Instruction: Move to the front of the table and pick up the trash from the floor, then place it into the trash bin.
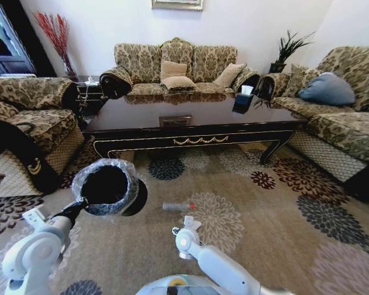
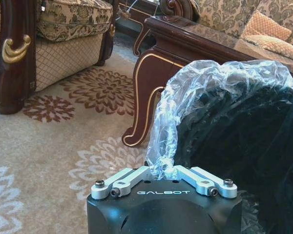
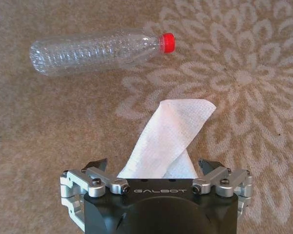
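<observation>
Because our left hand [image 2: 163,178] has its fingers pressed together on the plastic liner at the rim of the trash bin [image 1: 104,186], the bin stays steady and its mouth faces up, ready to receive whatever we bring over. It hangs above the carpet [image 1: 264,227] just in front of the worktop [image 1: 190,120], near that worktop's left leg.

Our right hand [image 3: 156,170] hangs low over the carpet with its fingers [image 3: 95,165] spread, and a white paper tissue [image 3: 168,139] rises between them; whether the pads actually touch it we cannot tell, so we judge this a grasp being set up, not a finished one. Just beyond the tissue lies 1 clear plastic bottle [image 3: 95,48] with a red cap, flat on its side and apart from the hand. From the head view the bottle [image 1: 177,206] sits to the right of the bin, close by, so the carry should be short.
</observation>
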